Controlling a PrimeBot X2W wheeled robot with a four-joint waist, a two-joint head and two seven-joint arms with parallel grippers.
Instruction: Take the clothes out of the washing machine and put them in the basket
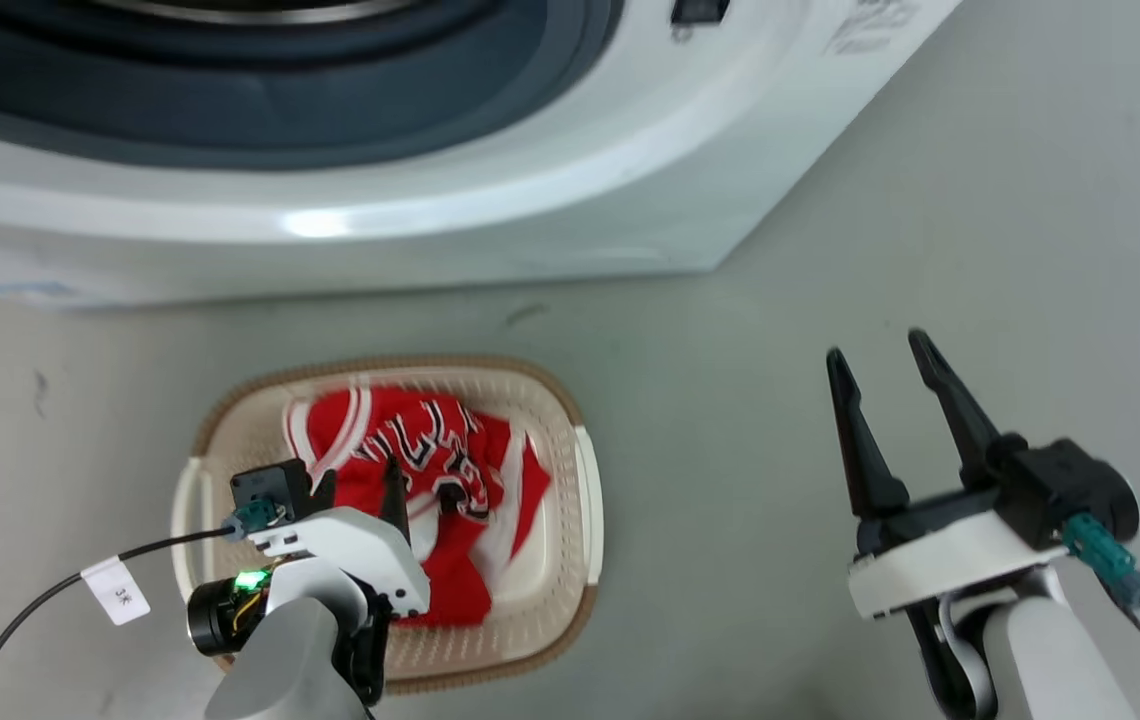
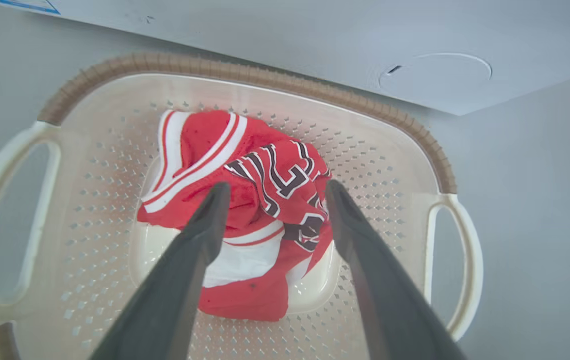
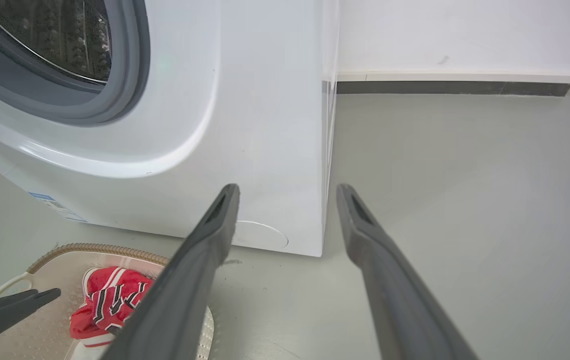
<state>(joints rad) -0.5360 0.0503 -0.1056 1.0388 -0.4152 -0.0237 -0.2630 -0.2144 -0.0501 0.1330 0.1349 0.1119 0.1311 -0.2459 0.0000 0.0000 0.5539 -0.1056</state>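
Grey floor (image 1: 930, 250) lay under the right gripper (image 1: 877, 345), its fingers spread and empty. The left gripper (image 2: 275, 192) hung, fingers apart, over the red clothes (image 1: 450, 450) heaped in the basket (image 1: 380, 365). Beyond stood the washing machine (image 1: 530, 230).

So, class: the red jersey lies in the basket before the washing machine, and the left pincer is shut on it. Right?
No. The left wrist view shows the left pincer open, fingers spread above the red jersey. The jersey does lie in the basket before the washing machine.
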